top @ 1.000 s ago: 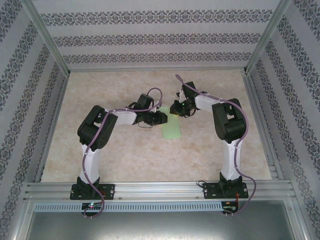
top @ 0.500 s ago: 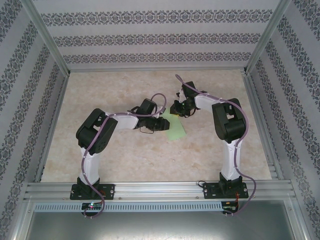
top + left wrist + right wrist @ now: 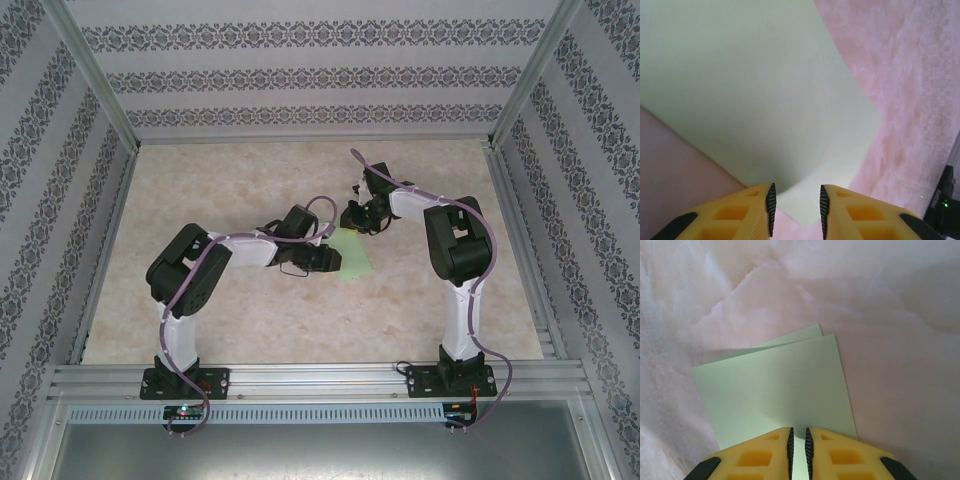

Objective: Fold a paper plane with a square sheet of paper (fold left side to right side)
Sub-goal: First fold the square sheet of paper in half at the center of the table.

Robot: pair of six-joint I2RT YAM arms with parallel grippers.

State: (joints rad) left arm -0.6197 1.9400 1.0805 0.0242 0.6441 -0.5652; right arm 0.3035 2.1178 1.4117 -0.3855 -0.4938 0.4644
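Two grippers, one sheet, one table; entries ran from the fingers outward.

1. Left gripper [image 3: 796, 190]: yellow fingers stood part-way apart, with a clear gap between them. The near corner of the sheet of paper [image 3: 755, 90] dipped into that gap. Whether the fingers nipped it could not be told.

2. Right gripper [image 3: 798, 431]: fingers were drawn almost together, leaving only a thin slit, with the tips over the sheet. Whether they pinned it or pinched it could not be told.

3. Sheet: pale green and unmarked.
   - Ahead of the left fingers it bowed, spreading up and to the left.
   - Ahead of the right fingers it lay doubled. The lower layer's far edge peeped out just past the upper layer's, so the edges were unmatched.
   - Seen from overhead, it sat between the two grippers, close against both.

4. Table [image 3: 920, 75]: mottled pinkish stone-look surface, beyond and to the right of the sheet.

5. Step in hand (judged): the left-to-right fold, with the flap over but neither squared nor creased.

6. Next move (judged):
   - The left fingers needed to bring the flap's edge flush with the layer beneath.
   - The right fingers needed to keep the sheet from sliding.
   - A flat press along the fold line would follow.
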